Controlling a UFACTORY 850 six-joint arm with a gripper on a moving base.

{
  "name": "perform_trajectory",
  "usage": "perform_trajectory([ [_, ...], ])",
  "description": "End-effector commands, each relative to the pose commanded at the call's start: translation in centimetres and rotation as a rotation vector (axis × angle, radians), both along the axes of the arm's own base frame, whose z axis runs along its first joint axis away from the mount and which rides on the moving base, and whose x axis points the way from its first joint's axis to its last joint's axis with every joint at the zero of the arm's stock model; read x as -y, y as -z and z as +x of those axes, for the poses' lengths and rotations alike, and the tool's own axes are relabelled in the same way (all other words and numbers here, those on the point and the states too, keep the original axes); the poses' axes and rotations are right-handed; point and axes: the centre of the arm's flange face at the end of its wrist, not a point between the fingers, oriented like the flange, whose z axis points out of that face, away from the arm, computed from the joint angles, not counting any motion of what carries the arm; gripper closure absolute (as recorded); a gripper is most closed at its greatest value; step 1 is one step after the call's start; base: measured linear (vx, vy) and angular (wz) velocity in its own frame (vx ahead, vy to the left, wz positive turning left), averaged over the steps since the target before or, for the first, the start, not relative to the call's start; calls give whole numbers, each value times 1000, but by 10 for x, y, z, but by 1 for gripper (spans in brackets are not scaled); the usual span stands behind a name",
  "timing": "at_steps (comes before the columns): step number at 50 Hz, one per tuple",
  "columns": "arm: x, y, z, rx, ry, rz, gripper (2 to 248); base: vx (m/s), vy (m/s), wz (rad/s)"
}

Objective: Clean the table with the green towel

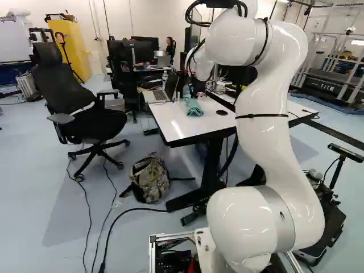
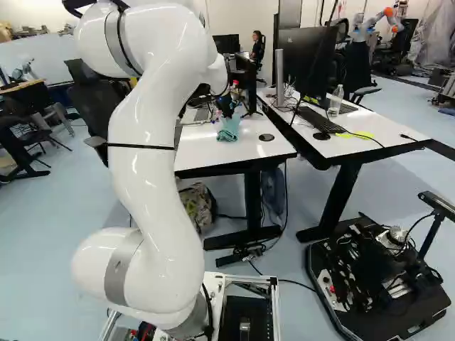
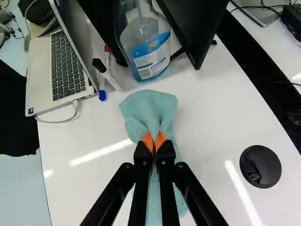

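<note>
Jaws stand narrow, with the orange pads (image 3: 147, 141) pinching one raised fold of the green towel (image 3: 148, 107) from two sides. The towel spreads out ahead of them and also under them, and its lower part seems to lie on the white bench (image 3: 209, 113). I judge this cloth to be light, soft and quite limp: it cannot break, and firm squeezing should do it no harm. But it has no stiffness, so only the part just under the pads will follow the push well; the loose edges will probably drag, fold or turn under. The gathered middle is a sensible place to hold, because enough cloth remains around it for wiping. A grip near one corner would likely leave the rest trailing. For the wiping, it is better to press gently, keeping cloth between the hard tips and the bench.

Beside the towel, apart from it, is a round black cover (image 3: 260, 166), whose rim may catch the weave. Farther on are the laptop (image 3: 63, 70) with its cable (image 3: 57, 122), and the bottle of blue liquid (image 3: 149, 54), which a wide stroke could knock.
</note>
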Motion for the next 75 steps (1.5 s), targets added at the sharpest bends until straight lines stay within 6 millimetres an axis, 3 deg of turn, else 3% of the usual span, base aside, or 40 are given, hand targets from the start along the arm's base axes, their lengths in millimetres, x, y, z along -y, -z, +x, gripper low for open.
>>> perform_trajectory([
  [37, 1, 45, 11, -58, 0, 4, 223, 0, 0, 0],
  [75, 0, 45, 10, -70, 4, 12, 223, 0, 0, 0],
])
